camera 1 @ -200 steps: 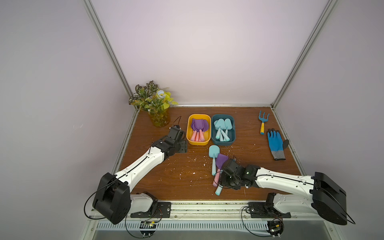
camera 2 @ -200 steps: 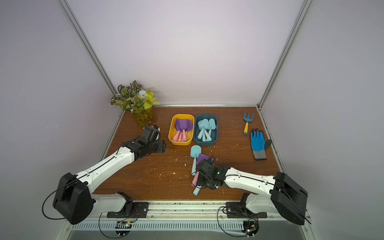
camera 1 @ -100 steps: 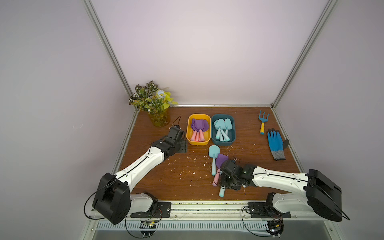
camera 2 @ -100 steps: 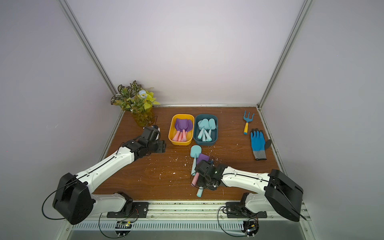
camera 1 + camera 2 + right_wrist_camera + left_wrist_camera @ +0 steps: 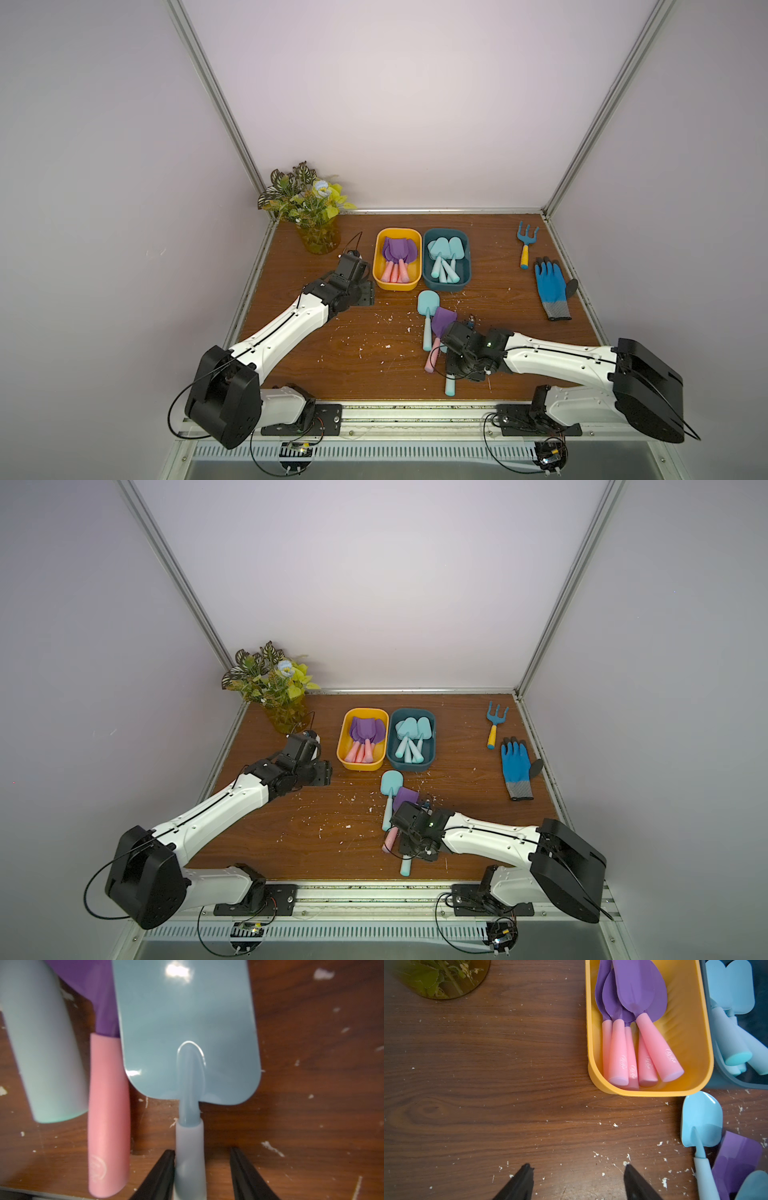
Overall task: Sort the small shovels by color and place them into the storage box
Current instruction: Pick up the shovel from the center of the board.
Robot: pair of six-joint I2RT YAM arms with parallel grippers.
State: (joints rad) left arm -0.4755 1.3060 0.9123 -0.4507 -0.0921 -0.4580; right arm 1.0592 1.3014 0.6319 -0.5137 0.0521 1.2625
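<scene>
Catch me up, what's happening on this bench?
The robot is sorting toy shovels by color. Purple shovels lie in the yellow bin, and light-blue ones in the teal bin. Three remain on the table. The right gripper straddles the handle of a light-blue shovel, jaws open, one finger touching, not yet clamped. A purple shovel and another light-blue shovel lie beside it. The left gripper hovers open and empty near the yellow bin.

Pale lilac walls (image 5: 395,104) and aluminium posts (image 5: 216,104) enclose a wooden tabletop (image 5: 332,361).
</scene>
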